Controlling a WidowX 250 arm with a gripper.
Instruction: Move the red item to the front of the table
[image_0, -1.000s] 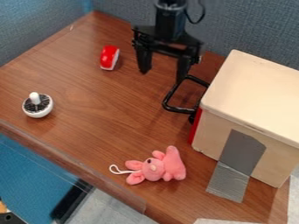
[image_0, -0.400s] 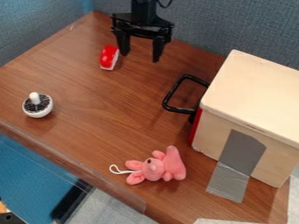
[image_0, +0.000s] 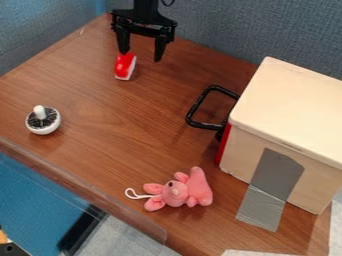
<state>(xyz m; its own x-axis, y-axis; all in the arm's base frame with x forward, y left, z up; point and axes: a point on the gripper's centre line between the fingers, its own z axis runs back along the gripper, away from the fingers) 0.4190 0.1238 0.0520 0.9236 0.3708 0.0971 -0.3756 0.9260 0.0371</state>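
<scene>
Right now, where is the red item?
The red item is on the table at the upper left of the camera view, just below the gripper's left-hand finger in the picture.

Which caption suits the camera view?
Open gripper near a red item, pink plush at the front.

Black WidowX arm (image_0: 145, 6) is hanging above and slightly right of the red-and-white item (image_0: 125, 66) in view, cable (image_0: 167, 2) looping alongside. Gripper (image_0: 141, 56) is pointing down at that item's far end, fingers standing wide apart. View-left finger (image_0: 122, 41) is ending right at the item's far end; can't tell if it's touching. View-right finger (image_0: 160, 49) is hanging well right of the item.
</scene>
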